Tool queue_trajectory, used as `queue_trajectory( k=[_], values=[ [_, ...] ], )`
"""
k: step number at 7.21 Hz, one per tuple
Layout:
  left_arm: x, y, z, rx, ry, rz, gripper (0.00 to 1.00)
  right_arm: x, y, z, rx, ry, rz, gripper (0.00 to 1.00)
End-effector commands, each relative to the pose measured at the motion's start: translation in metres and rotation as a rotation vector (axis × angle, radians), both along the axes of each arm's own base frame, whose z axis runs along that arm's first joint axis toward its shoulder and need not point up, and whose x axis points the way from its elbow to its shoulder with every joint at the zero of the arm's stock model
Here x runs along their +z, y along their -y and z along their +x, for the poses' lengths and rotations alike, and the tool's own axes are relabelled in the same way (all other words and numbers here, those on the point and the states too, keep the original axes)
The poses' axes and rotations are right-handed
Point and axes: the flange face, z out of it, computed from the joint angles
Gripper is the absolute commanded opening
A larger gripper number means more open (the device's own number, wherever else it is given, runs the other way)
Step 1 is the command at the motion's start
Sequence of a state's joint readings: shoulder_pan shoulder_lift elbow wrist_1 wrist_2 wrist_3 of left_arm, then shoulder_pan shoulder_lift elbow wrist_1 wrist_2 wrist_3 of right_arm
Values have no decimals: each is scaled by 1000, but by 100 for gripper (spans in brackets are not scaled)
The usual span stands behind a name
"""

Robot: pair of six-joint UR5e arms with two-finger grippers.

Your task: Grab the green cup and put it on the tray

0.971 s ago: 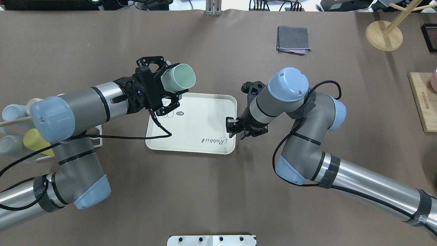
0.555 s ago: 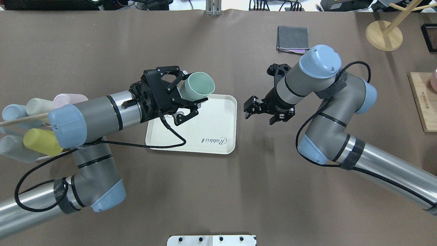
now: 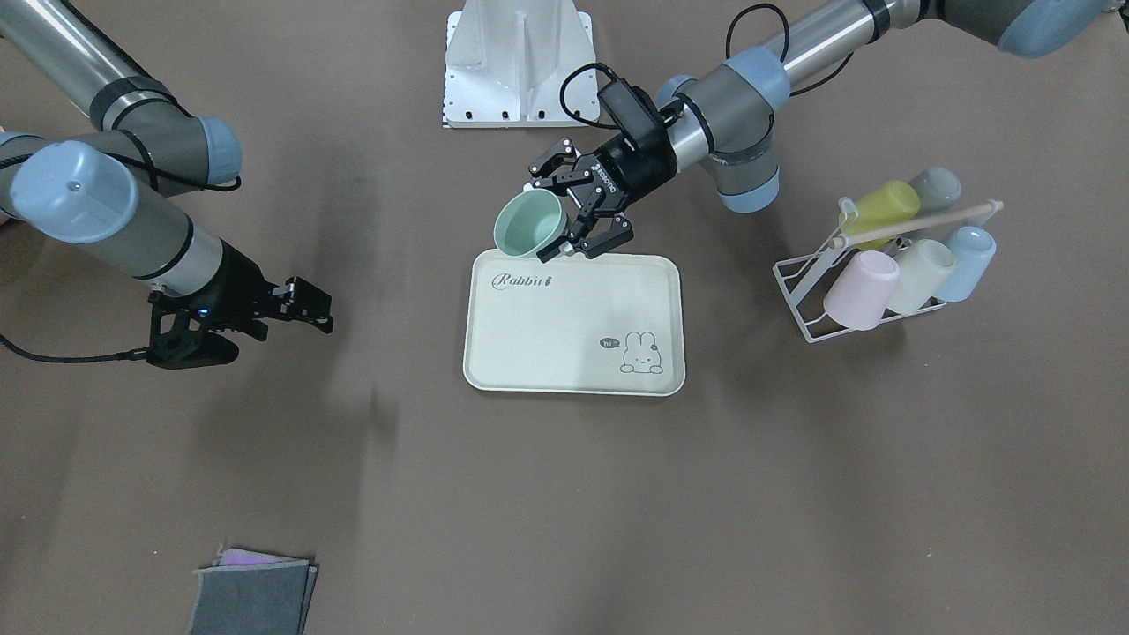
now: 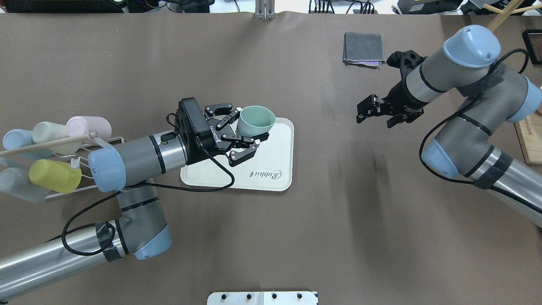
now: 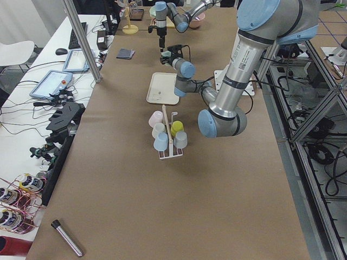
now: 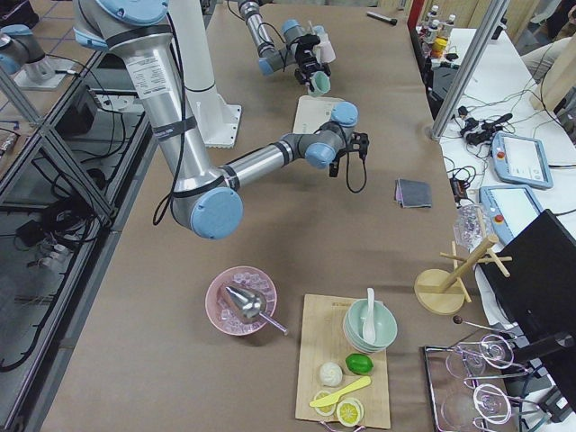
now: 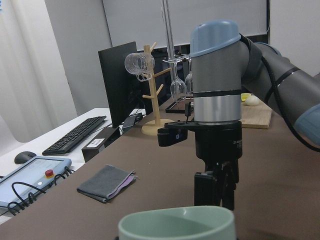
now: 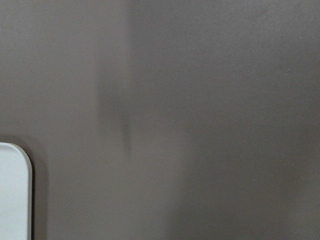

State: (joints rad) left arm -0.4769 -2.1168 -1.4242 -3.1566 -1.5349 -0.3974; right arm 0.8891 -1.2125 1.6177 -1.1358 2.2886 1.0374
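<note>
Cloth, grey and folded, lies nearest me on the operators' side. Beyond it the cream Rabbit tray holds no cup yet. At its robot-side corner the left gripper is clamped on the green cup, which is tilted mouth-up and clear of the tray (as far as I can judge). Pickup looks done; lowering and release remain. Off to one side, the right gripper hangs open-jawed and empty, well apart from the tray.

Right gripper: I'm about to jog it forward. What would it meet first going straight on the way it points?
The right gripper points roughly downward, so likely bare table, apart from the tray; its height is unclear.
</note>
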Motion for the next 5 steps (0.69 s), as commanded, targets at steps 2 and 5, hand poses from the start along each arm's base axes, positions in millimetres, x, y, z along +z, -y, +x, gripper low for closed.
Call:
queue_trajectory(
  k=[2, 5],
  values=[
    [31, 12, 17, 12, 1, -72, 2, 41, -19, 123, -27, 11, 65, 99],
    [53, 20, 30, 0, 49, -115, 3, 115, -34, 196, -13, -72, 101, 99]
  ],
)
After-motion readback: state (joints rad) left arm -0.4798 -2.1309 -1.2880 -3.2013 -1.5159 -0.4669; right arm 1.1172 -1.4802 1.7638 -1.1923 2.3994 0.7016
